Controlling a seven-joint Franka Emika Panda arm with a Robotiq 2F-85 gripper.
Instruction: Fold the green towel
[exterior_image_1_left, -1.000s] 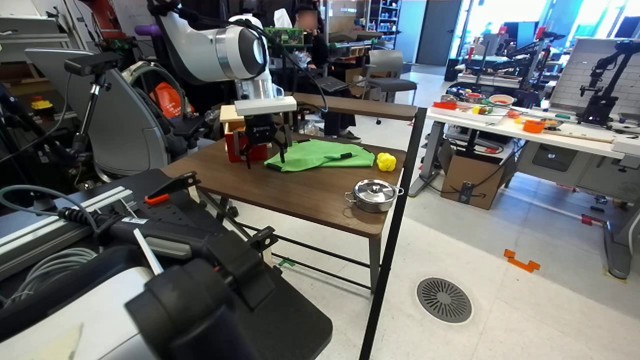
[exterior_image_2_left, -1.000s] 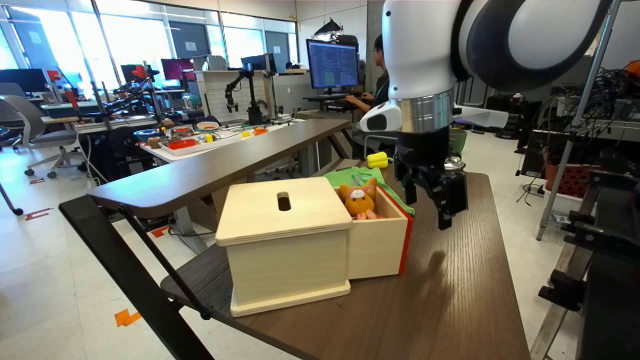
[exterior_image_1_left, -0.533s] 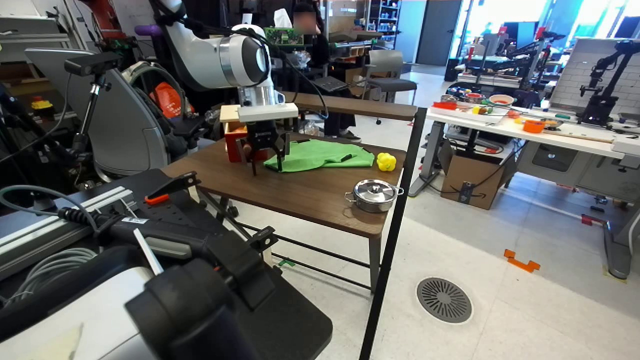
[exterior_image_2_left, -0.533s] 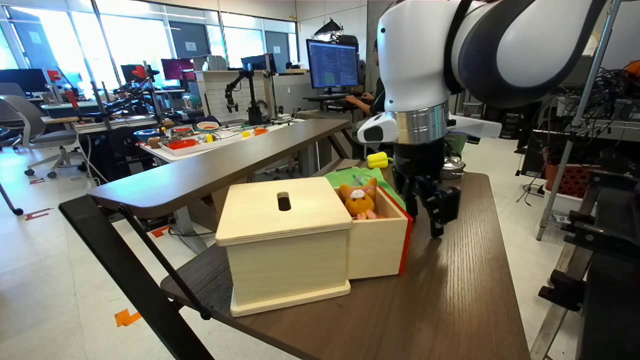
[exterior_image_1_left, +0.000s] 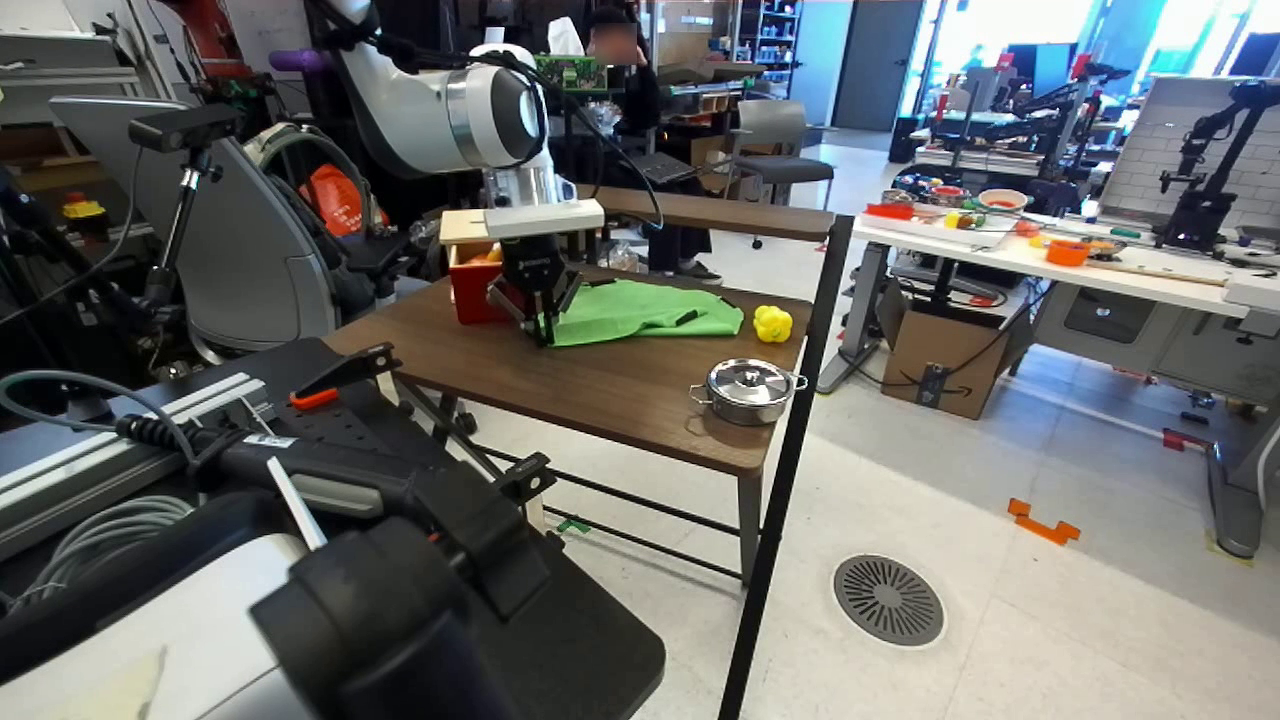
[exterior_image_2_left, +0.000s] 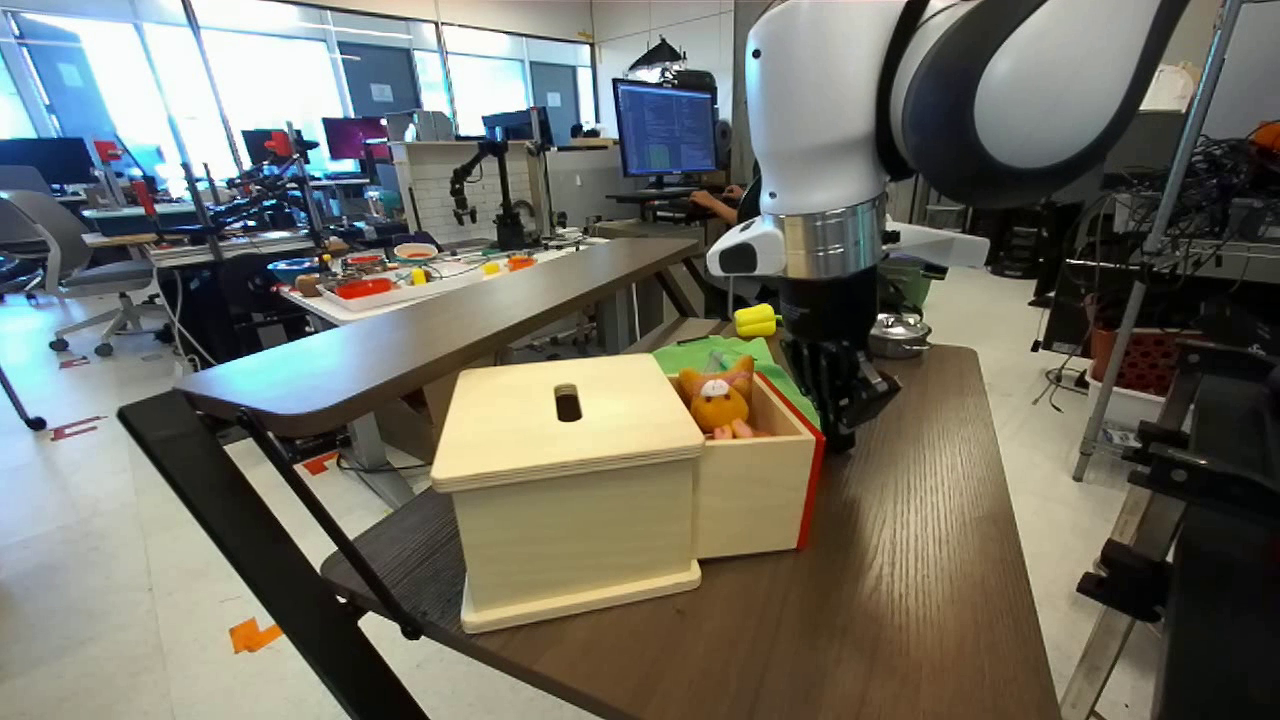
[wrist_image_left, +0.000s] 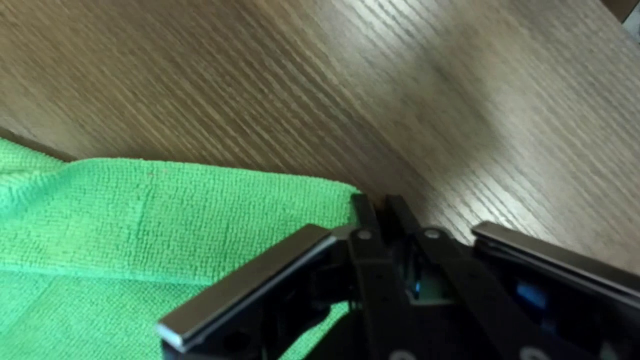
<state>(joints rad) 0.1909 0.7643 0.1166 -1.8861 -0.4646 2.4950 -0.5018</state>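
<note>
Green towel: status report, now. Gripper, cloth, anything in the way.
Gripper at edge of green towel, jaws nearly together, hold unconfirmed. Towel lying rumpled on table. Open drawer close beside gripper, possible snag.

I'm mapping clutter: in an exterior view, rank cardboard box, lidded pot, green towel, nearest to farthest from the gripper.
1. Green towel: right at the gripper
2. Lidded pot: near a corner of the table
3. Cardboard box: on the floor beyond

Towel (exterior_image_1_left: 645, 312) on table (exterior_image_1_left: 610, 378), beside drawer (exterior_image_2_left: 752, 497), pot (exterior_image_1_left: 748, 396) apart (toy (exterior_image_2_left: 720, 408) in drawer)
</note>
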